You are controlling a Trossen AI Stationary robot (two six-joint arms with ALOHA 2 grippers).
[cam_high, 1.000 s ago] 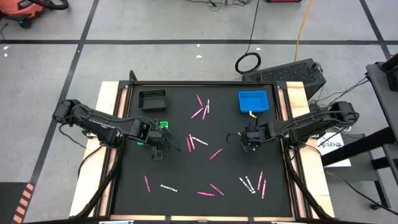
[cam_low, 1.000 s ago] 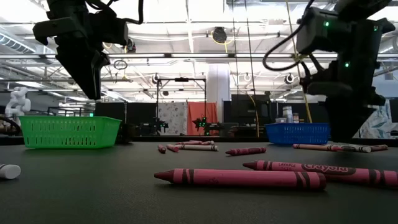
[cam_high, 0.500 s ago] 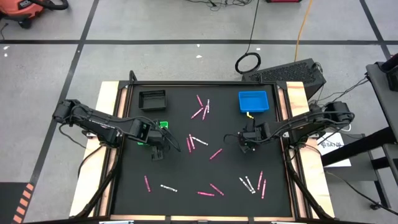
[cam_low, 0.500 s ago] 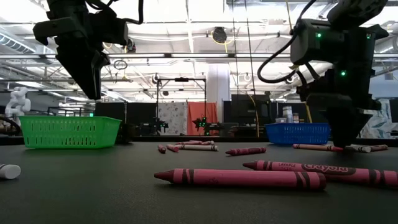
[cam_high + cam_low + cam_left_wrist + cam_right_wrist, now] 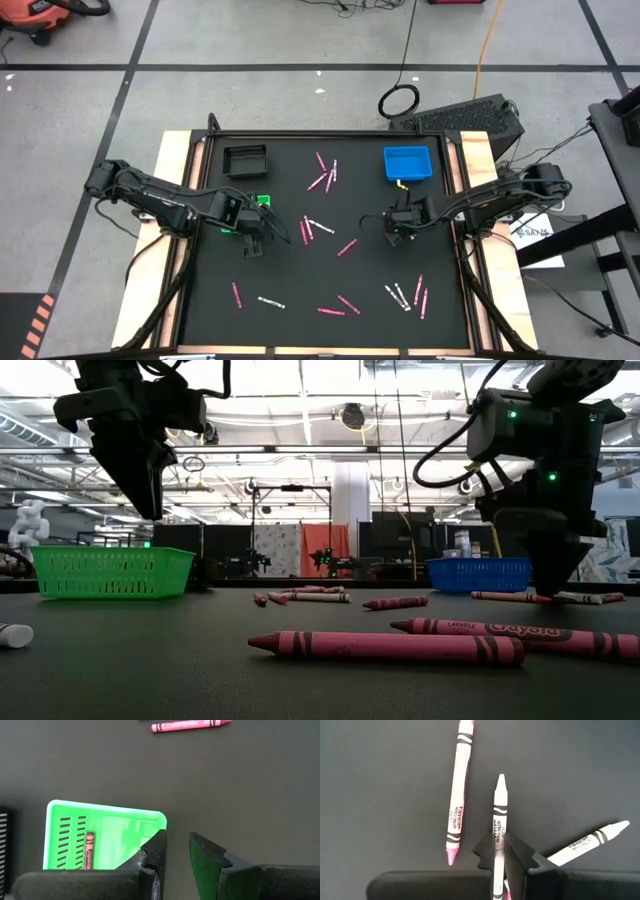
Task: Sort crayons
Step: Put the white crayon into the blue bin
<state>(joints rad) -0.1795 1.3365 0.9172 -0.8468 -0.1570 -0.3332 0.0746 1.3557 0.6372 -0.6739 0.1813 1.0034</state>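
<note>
Here, each entry runs from the grasped crayon outward.

Grasped item: a white crayon (image 5: 498, 827) sits pinched between the two fingers of the right gripper (image 5: 501, 857), its tip projecting forward past them.

Grip condition: the jaws are clamped onto the crayon's wrapper, partway along its length; judged a pick for sorting by colour.

Position relative to hand: the crayon runs in line with the fingers, so it lies inside the grip, not beside it.

Neighbouring items: a pink crayon (image 5: 458, 790) lies just beside the grasped one, apart from it; a second white crayon (image 5: 585, 843) lies angled on the other side, its near end hidden behind the finger.

Right gripper location: low over the black mat (image 5: 290, 270), right of centre, below the blue tray (image 5: 406, 163) in the high view.

Left gripper (image 5: 176, 851): fingers parted and empty, raised beside the green tray (image 5: 107, 827), which holds one reddish crayon (image 5: 89, 851).

Black tray (image 5: 246, 159): stands at the mat's far left corner; contents cannot be made out.

Remaining crayons: scattered across the mat, so sorting is judged far from complete.
</note>
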